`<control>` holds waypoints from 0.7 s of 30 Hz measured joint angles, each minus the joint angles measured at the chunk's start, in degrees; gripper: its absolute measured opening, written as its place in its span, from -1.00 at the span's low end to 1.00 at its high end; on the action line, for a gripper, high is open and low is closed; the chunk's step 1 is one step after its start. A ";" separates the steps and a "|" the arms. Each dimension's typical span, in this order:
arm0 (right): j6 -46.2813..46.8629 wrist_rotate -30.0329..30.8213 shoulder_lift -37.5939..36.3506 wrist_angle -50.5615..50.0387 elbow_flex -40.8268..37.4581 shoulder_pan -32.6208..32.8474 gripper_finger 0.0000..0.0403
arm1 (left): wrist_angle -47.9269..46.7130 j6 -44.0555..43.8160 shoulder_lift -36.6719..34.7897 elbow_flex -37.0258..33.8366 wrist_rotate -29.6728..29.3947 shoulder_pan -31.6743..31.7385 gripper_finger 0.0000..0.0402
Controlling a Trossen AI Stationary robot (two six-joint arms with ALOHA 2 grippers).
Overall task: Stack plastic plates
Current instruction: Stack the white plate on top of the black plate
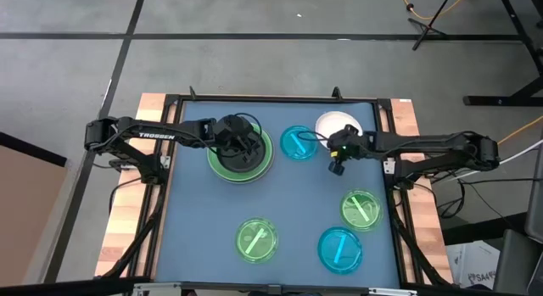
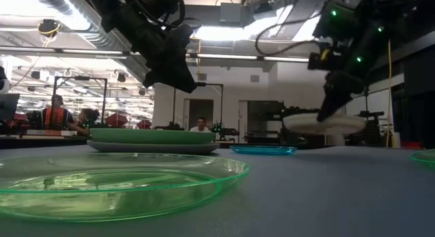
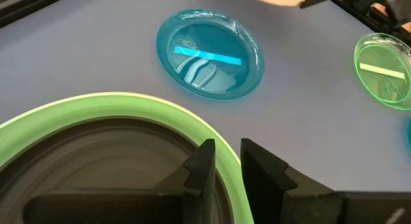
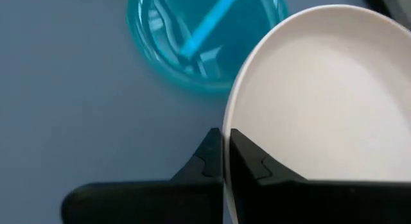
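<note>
A stack of a grey plate [image 2: 146,147], a light green plate [image 1: 263,160] and a black plate [image 3: 96,166] sits at the table's far left. My left gripper [image 3: 226,161] hovers above the stack's rim with a narrow gap between its fingers, clear of it in the low view [image 2: 178,77]. My right gripper [image 4: 225,144] is shut on the small white plate [image 1: 335,125] at the far right. A blue plate [image 1: 297,142] lies flat between the two. Two green plates [image 1: 256,239] [image 1: 362,209] and another blue plate [image 1: 340,249] lie nearer the front. My right gripper pinches the white plate's rim [image 4: 226,124] between its two fingers, one above and one below the edge. The fingers slant down from the table's right side. The plate [image 2: 323,121] hangs roughly level, lifted clear of the table.
The blue tabletop [image 1: 195,237] is bare at the near left and in the middle. A black frame [image 1: 271,98] borders the table. People sit in the room beyond the far edge.
</note>
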 joint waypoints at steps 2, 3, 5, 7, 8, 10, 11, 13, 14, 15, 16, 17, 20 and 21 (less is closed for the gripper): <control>-0.83 -0.24 0.00 -0.19 1.62 0.00 -1.00 | -0.01 0.00 0.00 0.00 0.00 0.00 -0.66; -1.52 -0.40 0.00 -0.31 2.38 0.01 -1.00 | 0.01 0.00 0.00 0.00 -0.01 0.00 -0.66; -3.03 -0.57 0.00 -0.35 3.61 0.02 -1.00 | 0.01 0.00 0.00 0.00 0.00 0.00 -0.66; -4.56 -1.14 0.00 -0.41 4.68 0.03 -1.00 | 0.01 0.00 0.00 0.00 0.00 0.00 -0.66; -5.22 -1.53 0.00 -0.37 5.13 0.04 -1.00 | 0.01 0.00 0.00 0.00 0.00 0.00 -0.66; -7.00 -1.96 0.00 -0.32 5.86 0.04 -1.00 | 0.01 -0.03 0.00 0.00 0.00 0.00 -0.66; -7.98 -2.09 0.00 -0.34 6.16 0.04 -1.00 | 0.01 -0.07 0.00 0.00 0.00 0.00 -0.66; -10.25 -3.10 0.00 0.18 6.25 0.04 -1.00 | 0.01 -0.09 0.00 0.00 0.00 0.00 -0.66; -11.48 -3.93 0.00 0.42 6.25 0.04 -1.00 | 0.01 -0.13 0.00 0.00 0.00 0.00 -0.66; -12.70 -4.76 0.00 0.54 6.25 0.04 -1.00 | 0.01 -0.22 0.00 0.00 0.00 0.00 -0.66; -13.85 -5.61 0.00 0.54 6.25 0.04 -1.00 | 0.01 -0.29 0.00 0.00 0.00 0.00 -0.66; -14.97 -6.26 0.00 0.51 6.25 0.04 -1.00 | 0.03 -0.53 0.00 0.00 0.00 0.01 -0.66; -17.81 -8.43 0.02 0.50 6.25 0.06 -1.00 | 0.03 -2.23 0.00 0.00 -0.01 0.07 -0.66; -18.91 -8.94 0.02 0.52 6.25 0.06 -1.00 | 0.03 -2.71 0.00 0.00 -0.01 0.07 -0.65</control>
